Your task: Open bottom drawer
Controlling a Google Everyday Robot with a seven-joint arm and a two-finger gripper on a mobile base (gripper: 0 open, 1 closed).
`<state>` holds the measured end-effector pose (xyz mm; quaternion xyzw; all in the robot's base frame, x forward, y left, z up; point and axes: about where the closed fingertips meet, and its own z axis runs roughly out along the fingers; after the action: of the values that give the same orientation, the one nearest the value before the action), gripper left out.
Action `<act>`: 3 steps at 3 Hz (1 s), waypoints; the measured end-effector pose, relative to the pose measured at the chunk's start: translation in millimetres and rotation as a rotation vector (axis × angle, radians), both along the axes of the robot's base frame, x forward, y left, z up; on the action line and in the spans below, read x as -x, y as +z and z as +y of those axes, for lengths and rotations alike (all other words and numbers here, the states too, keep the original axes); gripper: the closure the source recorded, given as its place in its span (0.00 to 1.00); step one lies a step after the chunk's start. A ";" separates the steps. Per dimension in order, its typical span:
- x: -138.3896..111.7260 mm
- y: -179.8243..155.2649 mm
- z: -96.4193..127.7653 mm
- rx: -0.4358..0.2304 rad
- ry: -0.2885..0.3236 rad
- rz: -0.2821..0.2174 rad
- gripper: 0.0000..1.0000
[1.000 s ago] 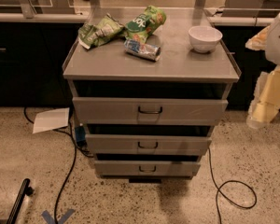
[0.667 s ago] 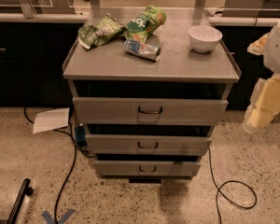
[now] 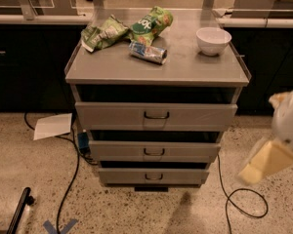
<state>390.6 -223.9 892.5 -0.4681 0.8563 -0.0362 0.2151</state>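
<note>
My gripper point(image 3: 266, 162) hangs in the air at the right edge of the frame, a pale yellow and white smear below and to the right of the cabinet's top, touching nothing. How far open it stands I cannot tell, and I see nothing in its hold. The bottom drawer point(image 3: 122, 176) sits low in the centre of the frame, last in the stack of three. Its flat grey front faces the camera, its long axis runs left to right, and its small black loop handle point(image 3: 154, 177) is at the middle. A dark gap shows along its upper edge, under the middle drawer point(image 3: 117, 151), and the wider top drawer point(image 3: 112, 116) is above that. My gripper is well apart from that handle, off to its right and a little higher. On the cabinet top point(image 3: 185, 69) lie two green snack bags. One is crumpled at the upper left point(image 3: 103, 33). The other, beside it point(image 3: 151, 23), has white lettering I cannot read for sure. A silvery drink can lies just in front of them, its print too small to read. A white bowl point(image 3: 213, 40) stands upright toward the right rear. On the speckled floor there is a white sheet of paper point(image 3: 52, 126) to the left, a black cable point(image 3: 239, 199) looping at the lower right, and blue tape point(image 3: 58, 226) at the bottom edge.
</note>
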 end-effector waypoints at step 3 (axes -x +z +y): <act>-2.9 -177.6 -9.2 -0.260 -0.124 0.020 0.19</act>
<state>393.4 -233.1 714.9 -0.3830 0.8830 0.0667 0.2630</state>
